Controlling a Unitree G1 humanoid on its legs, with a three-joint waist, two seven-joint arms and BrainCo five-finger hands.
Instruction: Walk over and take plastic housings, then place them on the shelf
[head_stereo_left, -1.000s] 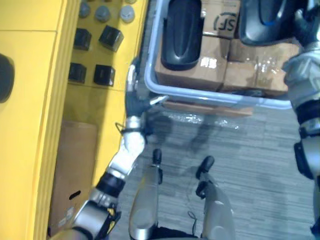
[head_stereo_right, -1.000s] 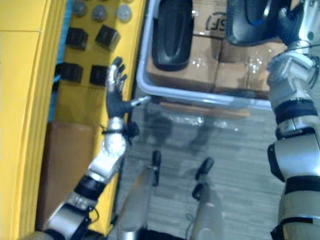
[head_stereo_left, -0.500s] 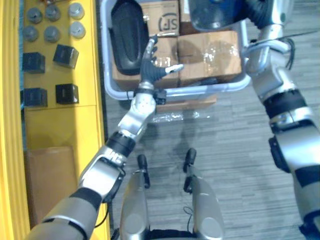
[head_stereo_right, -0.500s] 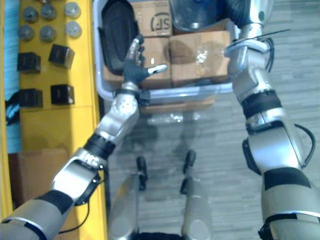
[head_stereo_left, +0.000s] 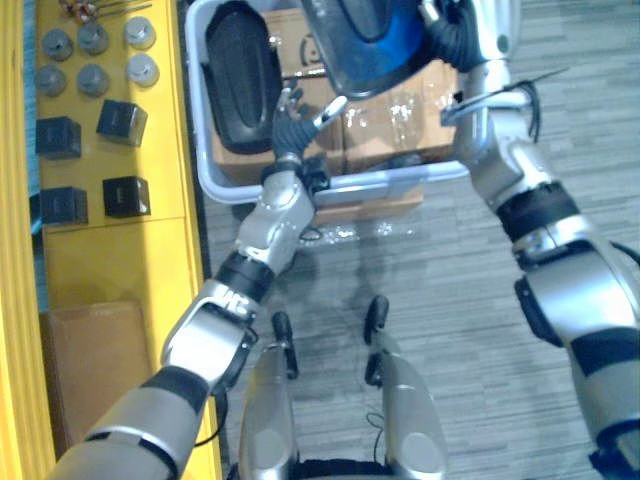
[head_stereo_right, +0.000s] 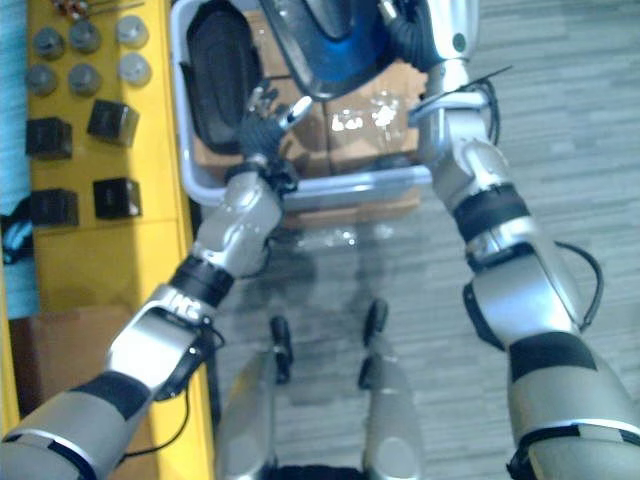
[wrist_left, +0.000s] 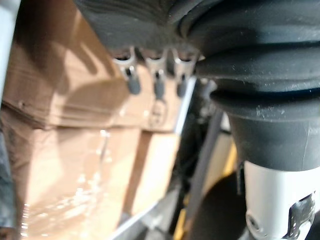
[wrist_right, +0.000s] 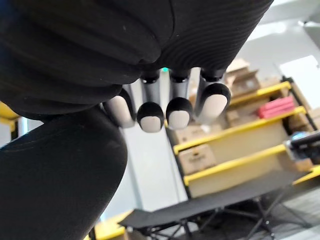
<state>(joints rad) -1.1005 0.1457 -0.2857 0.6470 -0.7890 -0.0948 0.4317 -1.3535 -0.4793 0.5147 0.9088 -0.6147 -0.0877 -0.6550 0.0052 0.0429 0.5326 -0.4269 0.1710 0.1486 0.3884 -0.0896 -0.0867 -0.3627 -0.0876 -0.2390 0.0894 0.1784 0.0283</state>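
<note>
A dark plastic housing with a blue inner side (head_stereo_left: 362, 45) hangs tilted above the grey bin (head_stereo_left: 340, 186). My right hand (head_stereo_left: 447, 25) is shut on its right edge; in the right wrist view its fingertips (wrist_right: 165, 112) curl round the dark shell (wrist_right: 55, 175). My left hand (head_stereo_left: 296, 122) is open just under the housing's near edge, fingers pointing up; whether it touches the housing I cannot tell. In its wrist view the fingers (wrist_left: 157, 82) hang over cardboard. A second black housing (head_stereo_left: 240, 75) lies in the bin's left end.
Taped cardboard boxes (head_stereo_left: 395, 130) fill the bin under the housings. The yellow shelf (head_stereo_left: 120, 250) runs along my left, carrying black cubes (head_stereo_left: 120, 122) and grey round parts (head_stereo_left: 92, 55). A brown carton (head_stereo_left: 90, 370) sits lower on it. Grey floor lies to the right.
The held housing has swung left and tilted over the bin toward my left hand. My left hand moved across to meet its near edge.
</note>
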